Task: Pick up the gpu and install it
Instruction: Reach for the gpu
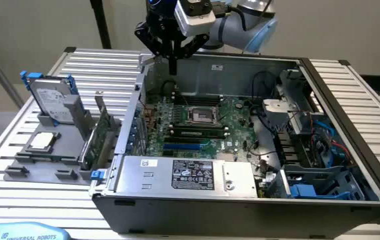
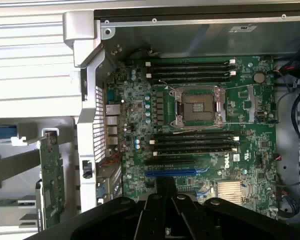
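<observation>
Hand [image 1: 173, 69], closed and empty, hangs over open case [image 1: 243, 58], gpu [image 1: 100, 134] well apart.

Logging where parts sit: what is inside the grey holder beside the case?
In the holder the gpu stands on edge, beside a hard drive and a CPU chip. The gpu's and drive's lower edges are hidden in its slots.

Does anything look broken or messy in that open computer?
Nothing stands out. The green circuit-board card with a silver bracket stands on edge in its grey rack beside the dark metal computer case, and the green motherboard looks tidy and undamaged.
</observation>
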You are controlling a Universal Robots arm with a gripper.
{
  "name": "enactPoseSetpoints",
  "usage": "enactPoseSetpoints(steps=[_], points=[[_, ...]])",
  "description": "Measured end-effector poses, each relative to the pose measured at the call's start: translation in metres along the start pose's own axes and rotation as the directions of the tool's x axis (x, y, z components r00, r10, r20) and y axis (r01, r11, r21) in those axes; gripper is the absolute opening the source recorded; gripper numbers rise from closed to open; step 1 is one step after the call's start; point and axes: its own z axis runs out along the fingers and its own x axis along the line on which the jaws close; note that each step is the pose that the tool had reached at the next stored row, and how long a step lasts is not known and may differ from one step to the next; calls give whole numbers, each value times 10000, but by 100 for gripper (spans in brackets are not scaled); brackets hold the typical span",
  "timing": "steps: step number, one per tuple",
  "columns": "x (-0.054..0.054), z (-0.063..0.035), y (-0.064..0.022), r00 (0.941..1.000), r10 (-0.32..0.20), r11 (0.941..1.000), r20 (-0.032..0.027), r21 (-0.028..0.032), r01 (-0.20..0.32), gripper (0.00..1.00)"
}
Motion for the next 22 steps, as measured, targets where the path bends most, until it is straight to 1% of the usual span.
enactPoseSetpoints(steps=[12,13,18,22], points=[[8,-1,-3,10000,1,10000,-1,0,-1,11],[32,-3,-14,10000,2,10000,-3,2,-2,11],[249,-11,-117,10000,0,10000,4,-1,0,11],[423,-18,-210,10000,-1,10000,28,-3,1,11]])
